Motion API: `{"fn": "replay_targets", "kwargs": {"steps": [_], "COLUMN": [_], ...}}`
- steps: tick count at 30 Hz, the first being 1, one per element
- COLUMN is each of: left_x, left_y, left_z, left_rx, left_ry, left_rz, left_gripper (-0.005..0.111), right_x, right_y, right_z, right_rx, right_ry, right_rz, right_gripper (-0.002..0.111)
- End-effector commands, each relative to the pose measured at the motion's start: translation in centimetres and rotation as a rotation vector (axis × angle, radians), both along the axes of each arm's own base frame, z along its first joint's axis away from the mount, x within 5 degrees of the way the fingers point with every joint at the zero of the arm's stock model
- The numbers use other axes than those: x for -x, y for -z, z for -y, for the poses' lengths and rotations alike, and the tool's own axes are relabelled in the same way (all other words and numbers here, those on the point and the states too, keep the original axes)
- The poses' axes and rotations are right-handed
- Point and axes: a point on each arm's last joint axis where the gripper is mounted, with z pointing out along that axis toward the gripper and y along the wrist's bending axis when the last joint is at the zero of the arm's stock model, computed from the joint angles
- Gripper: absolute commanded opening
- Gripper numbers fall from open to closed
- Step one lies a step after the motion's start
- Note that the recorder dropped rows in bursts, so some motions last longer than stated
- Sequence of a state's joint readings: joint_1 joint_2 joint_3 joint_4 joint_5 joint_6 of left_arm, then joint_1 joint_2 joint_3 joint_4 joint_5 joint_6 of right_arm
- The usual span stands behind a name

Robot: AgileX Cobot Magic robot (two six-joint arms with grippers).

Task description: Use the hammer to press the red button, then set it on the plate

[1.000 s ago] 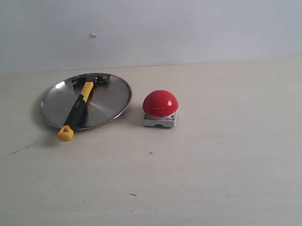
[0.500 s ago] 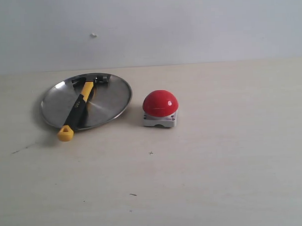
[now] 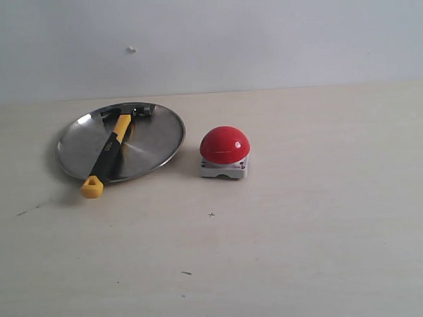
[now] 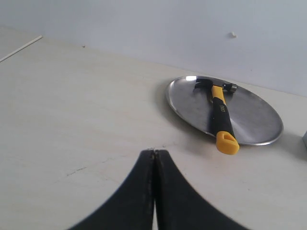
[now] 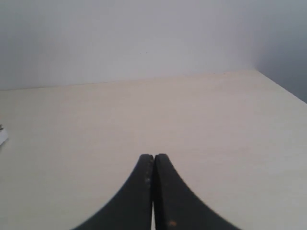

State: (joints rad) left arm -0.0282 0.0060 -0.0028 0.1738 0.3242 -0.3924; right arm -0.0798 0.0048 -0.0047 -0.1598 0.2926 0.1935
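Nearest to us, the left hand (image 4: 154, 152) and the right hand (image 5: 153, 156) were each pressed together, pinching nothing, above the pale wooden tabletop (image 3: 305, 239). Neither showed in the exterior view. Farther out lay the small claw hammer with a yellow-and-black handle (image 3: 112, 149). Its yellow end overhung the near rim of the round shiny steel plate (image 3: 158, 136), and its dark head rested by the far rim. Beside the plate, apart from it and on the right in the exterior view, sat the glossy red dome button on its white square base (image 3: 225, 145). We judged the hammer stiff and head-heavy, so it would tip if pinched at the yellow end. The black grip section, nearer the head, looked the less slippery hold, though the plate might slide beneath.
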Motion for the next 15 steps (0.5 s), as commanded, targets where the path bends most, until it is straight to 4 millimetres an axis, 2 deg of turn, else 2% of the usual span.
{"fn": "replay_targets", "kwargs": {"steps": [1, 5, 15], "left_x": [0.03, 0.03, 0.03], "left_y": [0.05, 0.05, 0.05], "left_z": [0.02, 0.02, 0.02], "left_rx": [-0.001, -0.001, -0.001], "left_ry": [0.004, 0.004, 0.004], "left_rz": [0.005, 0.005, 0.005], "left_gripper": [0.0, 0.0, 0.0], "right_x": [-0.03, -0.05, -0.05], "right_y": [0.12, 0.12, 0.12], "right_z": [-0.43, -0.76, -0.77], "right_rx": [0.002, 0.004, 0.004], "right_ry": [-0.079, -0.139, -0.141], "right_rz": [0.002, 0.002, 0.002], "right_gripper": [0.0, 0.0, 0.0]}}
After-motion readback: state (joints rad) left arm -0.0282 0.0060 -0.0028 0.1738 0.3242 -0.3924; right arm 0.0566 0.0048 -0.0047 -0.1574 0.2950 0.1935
